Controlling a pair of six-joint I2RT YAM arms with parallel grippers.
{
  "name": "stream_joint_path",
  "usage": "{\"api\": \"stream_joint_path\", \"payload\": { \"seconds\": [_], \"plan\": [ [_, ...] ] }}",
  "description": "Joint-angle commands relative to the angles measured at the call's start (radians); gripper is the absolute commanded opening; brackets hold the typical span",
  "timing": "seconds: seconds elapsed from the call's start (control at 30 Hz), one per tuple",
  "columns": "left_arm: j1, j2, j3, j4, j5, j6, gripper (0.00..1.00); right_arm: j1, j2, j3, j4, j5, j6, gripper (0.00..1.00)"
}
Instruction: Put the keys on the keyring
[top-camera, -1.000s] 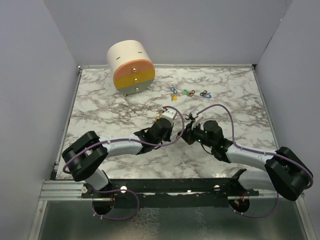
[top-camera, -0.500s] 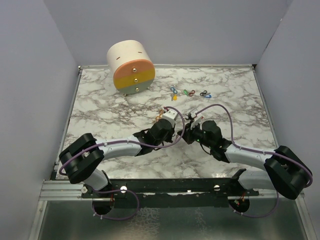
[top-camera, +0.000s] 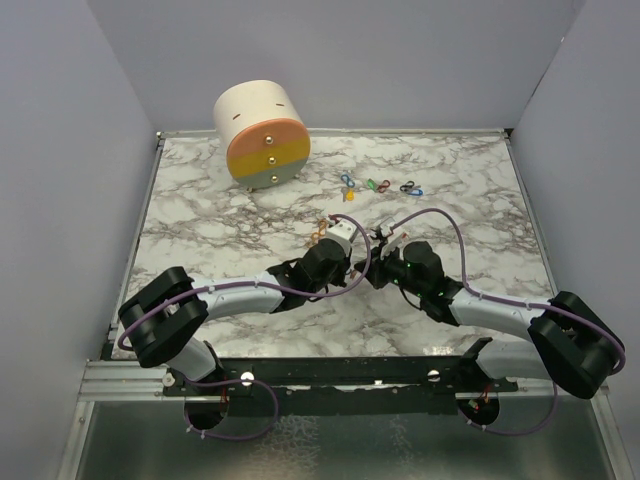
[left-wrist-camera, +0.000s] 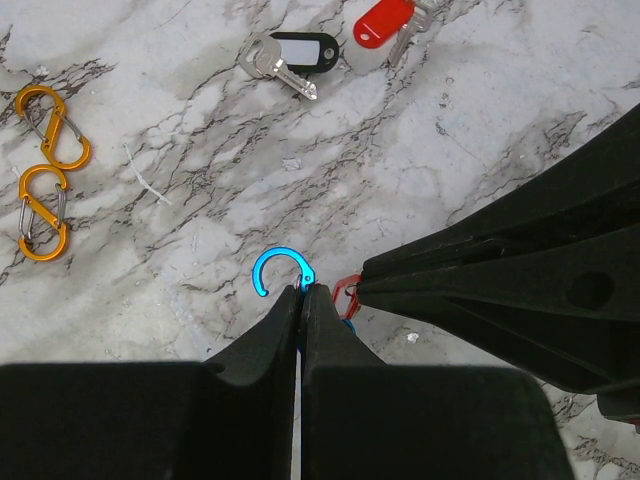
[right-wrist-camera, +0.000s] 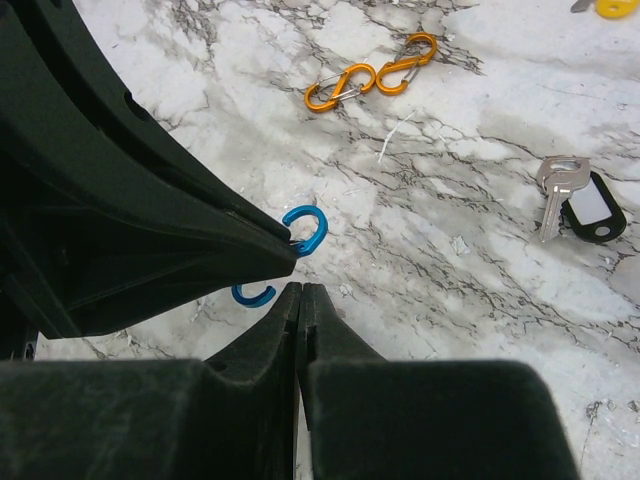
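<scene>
My left gripper (left-wrist-camera: 301, 290) is shut on a blue figure-8 clip (left-wrist-camera: 279, 271), and the clip's open hook sticks out past the fingertips. My right gripper (right-wrist-camera: 301, 287) is shut. Its tip meets the left gripper's tip mid-table (top-camera: 365, 268). In the left wrist view a small red loop (left-wrist-camera: 346, 293) sits pinched at the right gripper's tip. The blue clip also shows in the right wrist view (right-wrist-camera: 306, 229). A key with a black tag (left-wrist-camera: 291, 51) and a red-headed key (left-wrist-camera: 384, 19) lie on the marble beyond. The black-tagged key also shows in the right wrist view (right-wrist-camera: 578, 203).
Two linked orange figure-8 clips (left-wrist-camera: 44, 186) lie left of the grippers and also show from above (top-camera: 320, 231). Several small coloured pieces (top-camera: 378, 185) lie in a row at the back. A round cream, orange and yellow drawer unit (top-camera: 262, 133) stands back left. Grey walls surround the marble table (top-camera: 200, 220).
The left arm has slid a little to the right, bringing its tip closer to the right gripper. Both grippers have stayed shut. In the last half second almost nothing has moved.
</scene>
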Motion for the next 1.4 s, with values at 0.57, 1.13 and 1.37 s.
{"api": "stream_joint_path", "payload": {
  "seconds": [0.57,1.13,1.37],
  "plan": [
    [-0.009,-0.017,0.017,0.021,0.008,-0.006,0.0,0.023,0.006,0.023,0.04,0.004,-0.026,0.01],
    [-0.01,-0.009,0.019,0.025,0.012,-0.007,0.0,0.029,0.002,0.016,0.055,-0.015,-0.033,0.01],
    [-0.01,-0.006,0.019,0.03,0.014,-0.008,0.0,0.033,0.003,0.017,0.058,-0.025,-0.036,0.01]
  ]
}}
